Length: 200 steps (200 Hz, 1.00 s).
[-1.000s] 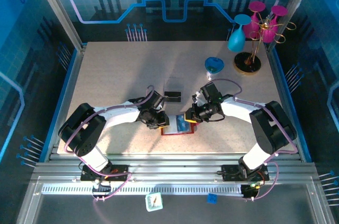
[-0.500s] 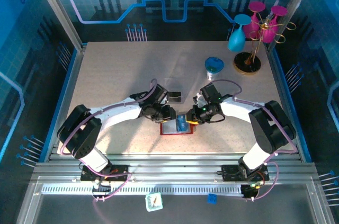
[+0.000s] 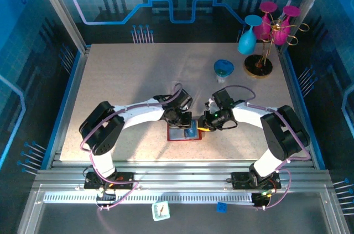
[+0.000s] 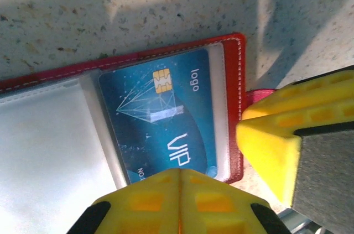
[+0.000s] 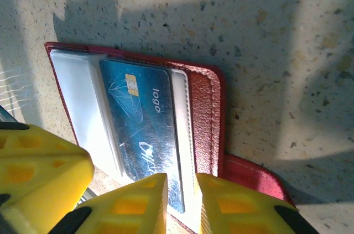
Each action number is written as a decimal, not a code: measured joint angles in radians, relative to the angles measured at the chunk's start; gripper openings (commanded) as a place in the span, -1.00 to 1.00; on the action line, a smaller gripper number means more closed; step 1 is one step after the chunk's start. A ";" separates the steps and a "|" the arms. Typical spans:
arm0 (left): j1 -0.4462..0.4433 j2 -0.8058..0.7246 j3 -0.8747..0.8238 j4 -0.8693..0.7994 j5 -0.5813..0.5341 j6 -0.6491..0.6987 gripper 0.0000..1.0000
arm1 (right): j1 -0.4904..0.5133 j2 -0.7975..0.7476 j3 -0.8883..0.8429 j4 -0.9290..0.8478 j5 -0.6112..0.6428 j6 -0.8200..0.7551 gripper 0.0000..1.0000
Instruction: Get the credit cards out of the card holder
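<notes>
The card holder is a red wallet lying open on the table between both arms, also seen as card holder and card holder. One of the credit cards, a blue one with a chip, sits in its pale right-hand pocket; the same card shows in the right wrist view. My left gripper is shut with nothing between its fingers, tips over the card's near end. My right gripper stands a narrow gap apart over the card's right edge and the pocket rim. In the top view, left gripper and right gripper nearly meet.
A blue dish lies at the back right. Beside it a stand carries a teal glass and pink glasses. The right gripper's yellow finger crowds the left wrist view. Metal frame rails border the table.
My left arm has swung right, carrying its gripper over the wallet's right half, and its jaws have shut. The right gripper has barely shifted.
</notes>
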State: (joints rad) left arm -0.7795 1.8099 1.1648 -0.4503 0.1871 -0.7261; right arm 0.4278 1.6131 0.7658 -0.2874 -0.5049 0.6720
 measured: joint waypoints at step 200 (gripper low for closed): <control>-0.065 0.126 0.145 -0.215 -0.168 0.079 -0.92 | -0.003 -0.007 0.000 0.012 -0.012 0.001 -0.59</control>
State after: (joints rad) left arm -0.8448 1.9354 1.3102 -0.6655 0.0189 -0.6472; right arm 0.4244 1.6062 0.7654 -0.2756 -0.5167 0.6727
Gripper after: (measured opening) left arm 0.044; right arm 0.205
